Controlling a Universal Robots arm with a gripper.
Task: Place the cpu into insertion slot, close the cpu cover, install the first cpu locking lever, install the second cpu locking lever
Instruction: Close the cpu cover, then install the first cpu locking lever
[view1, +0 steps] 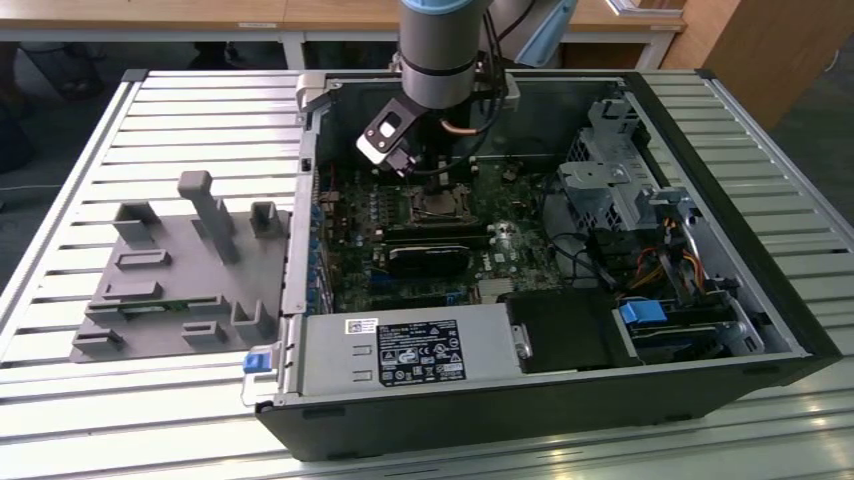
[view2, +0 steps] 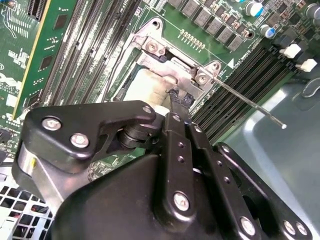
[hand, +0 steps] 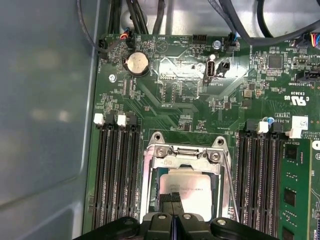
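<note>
The cpu (hand: 192, 192), one small pale silvery square chip, sits in the single black insertion slot (hand: 148, 185), seen through the window of the one silvery metal cpu cover (hand: 185, 162). The black gripper (hand: 172, 199) has its two fingers pressed together, tips at the chip's edge. One thin steel lever rod (view2: 250, 103) juts out beside the socket.

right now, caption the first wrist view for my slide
Gripper, fingers shut, over the cpu sitting in the insertion slot
</note>
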